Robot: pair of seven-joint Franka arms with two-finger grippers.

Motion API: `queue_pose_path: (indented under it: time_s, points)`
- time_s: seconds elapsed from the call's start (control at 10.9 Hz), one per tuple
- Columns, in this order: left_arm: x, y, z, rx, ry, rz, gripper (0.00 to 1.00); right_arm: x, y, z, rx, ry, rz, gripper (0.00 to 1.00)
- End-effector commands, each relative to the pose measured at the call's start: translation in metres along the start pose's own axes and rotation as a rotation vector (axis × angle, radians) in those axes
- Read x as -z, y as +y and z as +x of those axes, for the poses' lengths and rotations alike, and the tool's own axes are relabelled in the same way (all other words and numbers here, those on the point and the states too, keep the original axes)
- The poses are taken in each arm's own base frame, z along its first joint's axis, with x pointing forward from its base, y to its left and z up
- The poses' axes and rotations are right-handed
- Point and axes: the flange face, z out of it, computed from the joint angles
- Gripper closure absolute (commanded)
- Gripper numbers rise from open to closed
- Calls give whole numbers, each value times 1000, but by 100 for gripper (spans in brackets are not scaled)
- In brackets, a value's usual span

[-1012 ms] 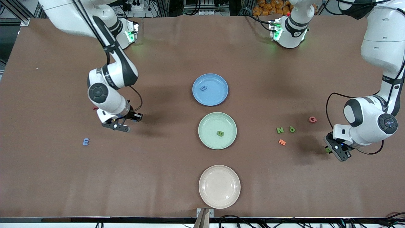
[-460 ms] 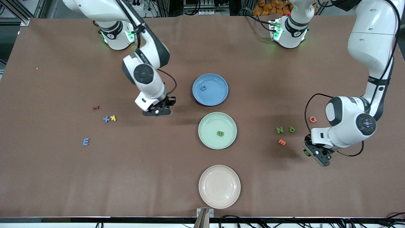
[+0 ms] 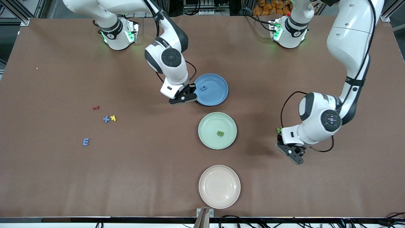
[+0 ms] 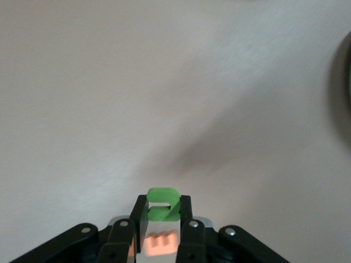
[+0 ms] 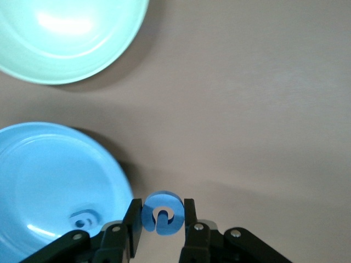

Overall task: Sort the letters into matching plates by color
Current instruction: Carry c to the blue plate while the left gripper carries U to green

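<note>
My right gripper is shut on a blue round letter and hangs just beside the rim of the blue plate, toward the right arm's end. One blue letter lies in that plate. My left gripper is shut on a green letter over bare table, between the green plate and the left arm's end. A green letter lies in the green plate. A blue E and a blue cross lie toward the right arm's end. A green N peeks out by the left arm.
A cream plate stands nearest the front camera, with nothing in it. A yellow K and a red letter lie by the blue cross. The left arm hides the table around the green N. The right wrist view shows both plates.
My right gripper has moved from the loose letters at the right arm's end to the blue plate's rim. My left gripper has moved with the green letter toward the green plate.
</note>
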Motion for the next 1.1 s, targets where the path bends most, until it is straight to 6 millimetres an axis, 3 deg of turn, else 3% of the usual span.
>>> queue_pose_path:
  time_s: [0.0, 0.09, 0.37, 0.46, 0.64, 0.74, 1.01]
  points:
    - [6, 58, 28, 144, -7, -8, 100, -29, -55, -5, 68, -26, -14, 79]
    - [6, 78, 38, 201, -4, -11, 100, -40, -77, -7, 94, -29, -12, 79]
    - [3, 131, 58, 318, -7, -19, 100, -57, -107, -13, 108, -36, -13, 77]
    - [2, 147, 62, 373, -9, -22, 100, -58, -109, -12, 96, -35, -12, 66]
    - [-3, 180, 69, 487, -29, -2, 100, -59, -108, -12, 61, -36, -13, 0]
    - [-7, 203, 73, 526, -38, 14, 100, -57, -107, -11, 56, -32, -13, 0]
    - [-17, 234, 75, 635, -50, 22, 100, -49, -99, -7, 55, -40, -27, 0]
